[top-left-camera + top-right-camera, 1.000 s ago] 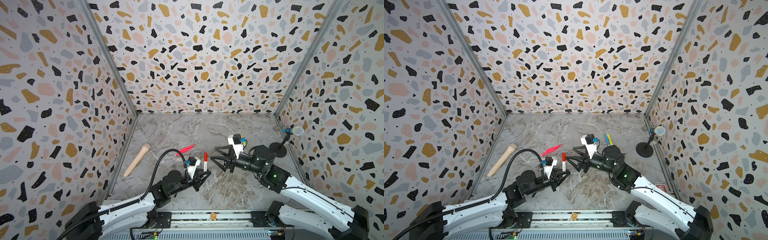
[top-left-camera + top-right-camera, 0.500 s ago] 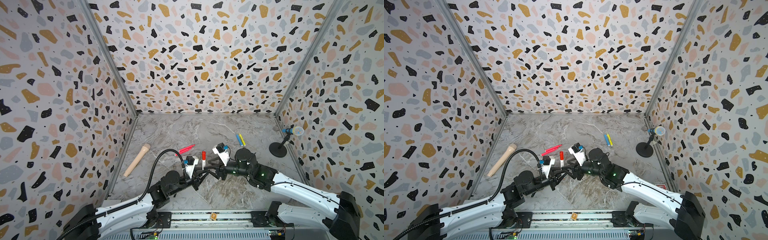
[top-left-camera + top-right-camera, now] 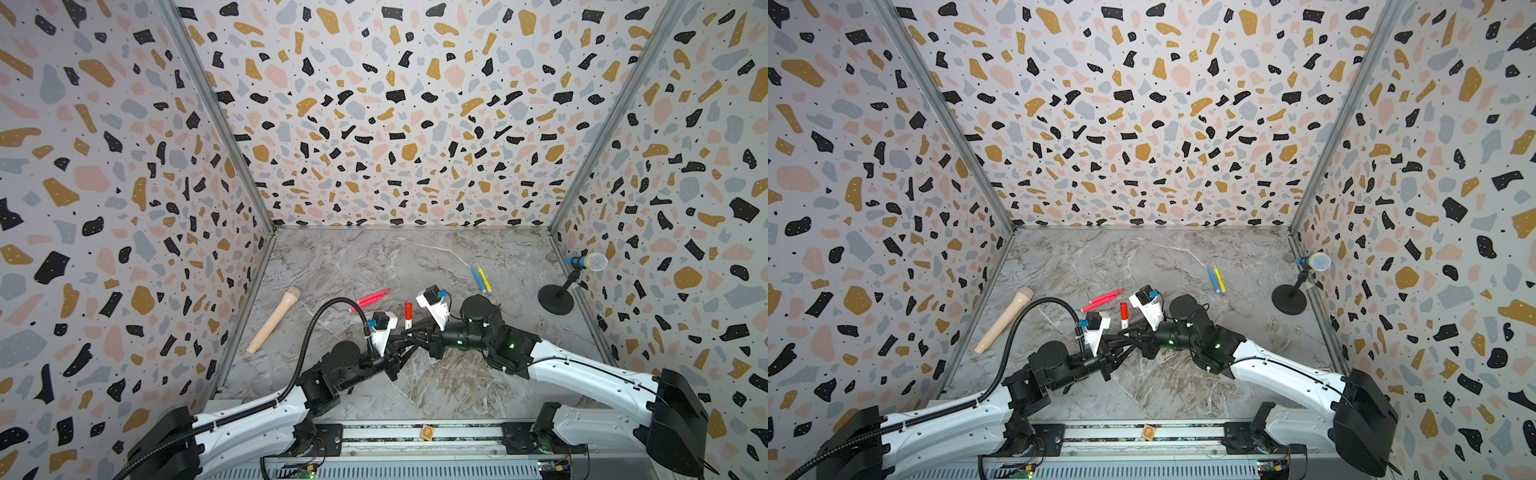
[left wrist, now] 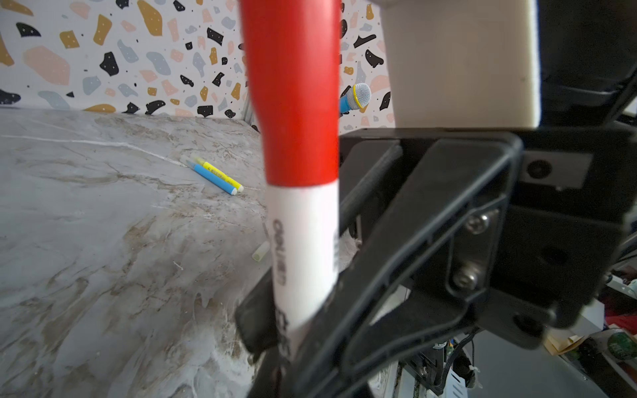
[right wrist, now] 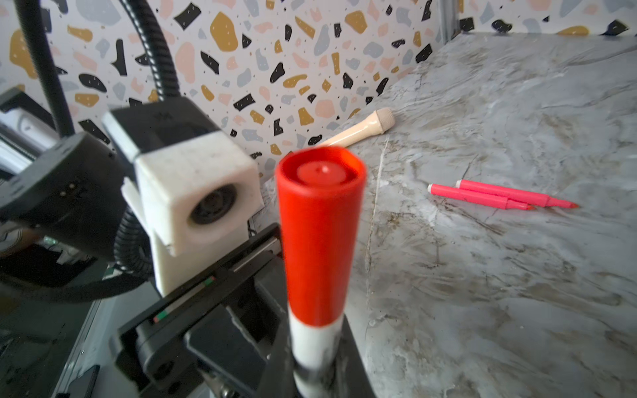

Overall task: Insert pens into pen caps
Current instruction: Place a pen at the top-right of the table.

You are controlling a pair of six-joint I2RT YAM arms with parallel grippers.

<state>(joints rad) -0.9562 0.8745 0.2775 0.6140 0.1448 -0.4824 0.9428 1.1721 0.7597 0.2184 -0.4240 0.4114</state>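
Left pincer [image 3: 406, 337]: you have it closed on the lower barrel of the white pen [image 3: 408, 321], near the middle of the tabletop [image 3: 415, 257].
Right pincer [image 3: 415, 330]: closed on the same barrel from the opposite side; its fingertips meet the left pincer's in both top views.
White pen: upright, clear of the tabletop, held by both pincers; black print runs along the barrel [image 4: 303, 241].
Red cap [image 5: 319, 241]: seated on the white pen's upper end, pointing up.
Pink pens [image 3: 370, 298]: two, lying side by side and touching, tips bare, just behind the left wrist camera.
Blue pen [image 3: 476, 279]: flat on the tabletop, towards the back on your right.
Yellow pen [image 3: 483, 278]: touching the blue pen, parallel to it.
Pale cap [image 4: 261, 251]: small tube on its side on the tabletop, apart from the blue and yellow pens.
Stick [image 3: 274, 320]: beige, lying beside the left wall.
Microphone [image 3: 582, 262]: blue, tilted on a black round stand by the right wall.
Tag [image 3: 427, 432]: orange-tan square on the front rail between the arm bases.
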